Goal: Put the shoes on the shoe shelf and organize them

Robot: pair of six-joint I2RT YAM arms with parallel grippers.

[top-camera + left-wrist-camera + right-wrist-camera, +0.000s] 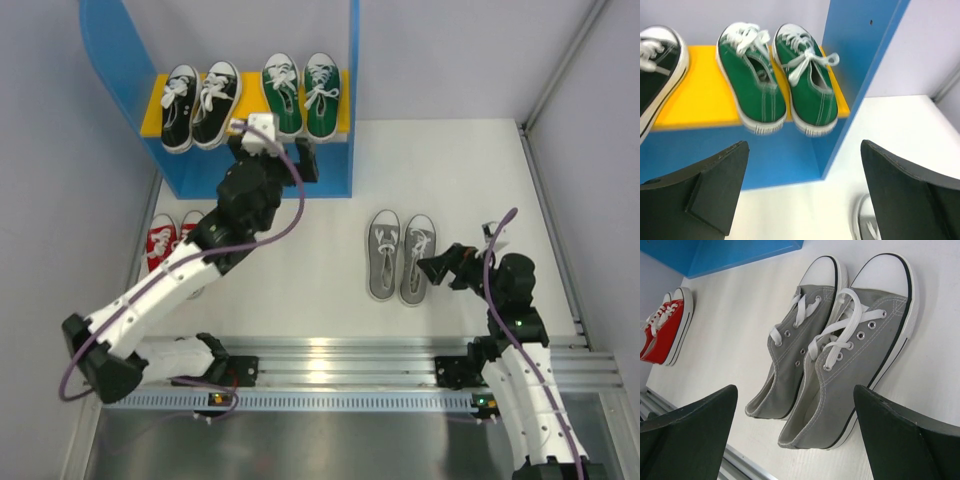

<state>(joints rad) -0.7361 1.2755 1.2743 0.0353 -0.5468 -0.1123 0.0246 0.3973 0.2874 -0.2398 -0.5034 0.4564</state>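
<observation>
The blue shoe shelf stands at the back left. On its yellow board sit a black pair and a green pair, toes pointing away. My left gripper hovers in front of the shelf, just below the green pair, open and empty. A grey pair lies side by side on the white table. My right gripper is open just to its right, heels between the fingers' line of sight. A red pair lies at the left, partly hidden by my left arm.
Grey walls close in on the left and back. A metal frame runs along the table's right edge. Aluminium rails cross the near edge by the arm bases. The shelf's right side panel rises beside the green shoes.
</observation>
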